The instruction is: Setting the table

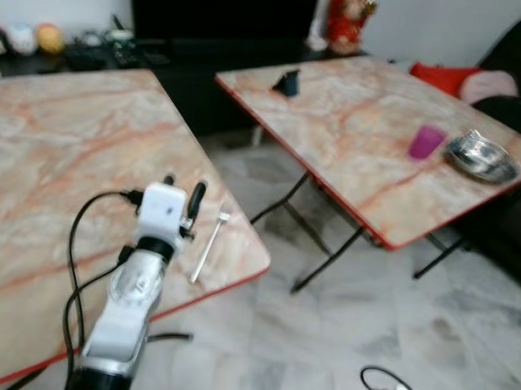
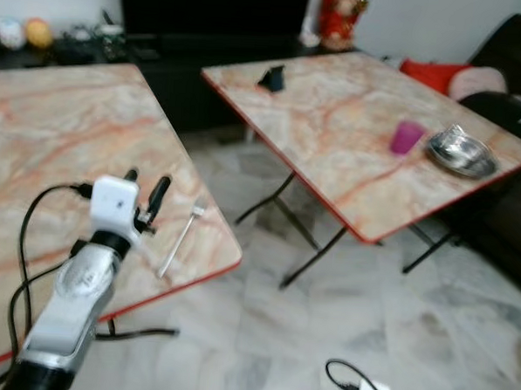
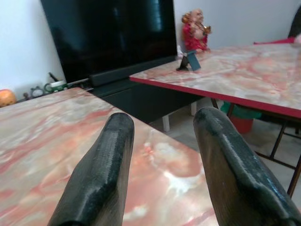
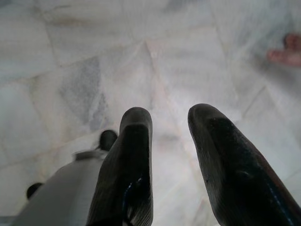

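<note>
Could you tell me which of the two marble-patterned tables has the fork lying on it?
The nearer table, under the left tool: the fork lies by its corner. The farther table holds a purple cup and a metal bowl.

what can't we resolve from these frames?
- Dark item on the far table: too small and blurred in the eye views to identify.
- Left gripper beside the fork: the wrist housing hides most of its fingers in the eye views.
- Bowl: contents blurred.
- Right gripper: above floor; arm cut off by the frame's bottom edge.
</note>
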Robot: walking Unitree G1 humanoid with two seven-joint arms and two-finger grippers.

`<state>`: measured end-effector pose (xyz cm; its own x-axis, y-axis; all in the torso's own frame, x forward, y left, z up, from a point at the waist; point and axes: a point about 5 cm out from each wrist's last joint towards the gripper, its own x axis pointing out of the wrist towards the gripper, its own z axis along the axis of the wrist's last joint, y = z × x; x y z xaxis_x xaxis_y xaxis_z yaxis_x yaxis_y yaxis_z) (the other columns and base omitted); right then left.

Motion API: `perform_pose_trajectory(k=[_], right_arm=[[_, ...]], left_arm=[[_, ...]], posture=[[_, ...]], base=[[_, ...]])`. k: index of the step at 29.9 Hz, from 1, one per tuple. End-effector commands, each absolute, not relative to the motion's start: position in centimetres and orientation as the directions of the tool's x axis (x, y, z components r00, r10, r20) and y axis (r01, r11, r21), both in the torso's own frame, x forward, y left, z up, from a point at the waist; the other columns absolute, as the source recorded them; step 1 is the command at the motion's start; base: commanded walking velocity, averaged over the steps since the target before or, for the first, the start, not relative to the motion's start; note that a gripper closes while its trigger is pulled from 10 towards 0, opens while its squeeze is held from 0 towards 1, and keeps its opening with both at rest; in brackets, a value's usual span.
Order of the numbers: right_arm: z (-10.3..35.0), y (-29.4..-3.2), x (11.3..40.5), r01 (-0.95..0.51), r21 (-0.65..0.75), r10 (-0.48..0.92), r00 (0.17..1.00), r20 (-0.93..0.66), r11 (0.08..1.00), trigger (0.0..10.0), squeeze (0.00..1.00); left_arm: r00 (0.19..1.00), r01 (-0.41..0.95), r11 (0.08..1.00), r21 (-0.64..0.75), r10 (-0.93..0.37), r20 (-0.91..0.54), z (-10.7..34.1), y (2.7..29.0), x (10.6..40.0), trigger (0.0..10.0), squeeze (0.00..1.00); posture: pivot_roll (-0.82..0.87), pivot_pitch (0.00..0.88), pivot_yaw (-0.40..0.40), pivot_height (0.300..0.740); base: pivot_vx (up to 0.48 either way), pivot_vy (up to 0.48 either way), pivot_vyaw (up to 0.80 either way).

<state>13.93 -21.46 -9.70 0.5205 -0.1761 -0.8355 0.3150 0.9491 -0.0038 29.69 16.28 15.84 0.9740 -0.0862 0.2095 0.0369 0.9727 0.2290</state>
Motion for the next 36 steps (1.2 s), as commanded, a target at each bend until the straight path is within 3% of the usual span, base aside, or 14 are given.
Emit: perform_pose_trajectory(k=[1,10,24,28,31,36], right_arm=[[-9.5,-22.1,14.0,0.328,-0.015,-0.195,0.523,-0.829,0.944,10.0,0.0],[-9.6,-22.1,13.9,0.33,-0.012,-0.193,0.523,-0.83,0.944,10.0,0.0],[-9.6,-22.0,13.8,0.327,-0.012,-0.192,0.526,-0.828,0.945,10.0,0.0],[-9.6,-22.0,13.8,0.328,-0.012,-0.193,0.525,-0.829,0.945,10.0,0.0],[-9.6,-22.0,13.8,0.329,-0.013,-0.194,0.525,-0.829,0.944,10.0,0.0],[-9.6,-22.0,13.9,0.328,-0.013,-0.194,0.525,-0.829,0.945,10.0,0.0]], left_arm=[[0.969,0.073,0.974,0.215,-0.121,0.216,16.0,15.2,29.8,10.0,0.0],[0.969,0.095,0.971,0.217,-0.14,0.201,15.8,14.9,29.6,10.0,0.0],[0.973,0.129,0.964,0.233,-0.168,0.157,15.1,15.1,28.9,10.0,0.0],[0.978,0.152,0.954,0.258,-0.183,0.102,14.4,15.0,28.6,10.0,0.0],[0.972,0.23,0.913,0.337,-0.234,-0.027,13.4,14.6,28.3,10.0,0.0],[0.964,0.265,0.9,0.345,-0.252,-0.082,13.7,14.0,28.2,10.0,0.0]], posture=[[0.12,0.0,-0.087,0.74],[0.12,0.0,-0.084,0.74],[0.13,0.0,-0.08,0.74],[0.12,0.0,-0.076,0.74],[0.12,0.0,-0.076,0.74],[0.13,0.0,-0.081,0.74]], base=[[0.0,0.0,-0.61],[0.0,0.0,-0.61],[0.0,0.0,0.0],[0.0,0.0,0.0],[0.0,0.0,0.0],[0.0,0.0,0.0]])
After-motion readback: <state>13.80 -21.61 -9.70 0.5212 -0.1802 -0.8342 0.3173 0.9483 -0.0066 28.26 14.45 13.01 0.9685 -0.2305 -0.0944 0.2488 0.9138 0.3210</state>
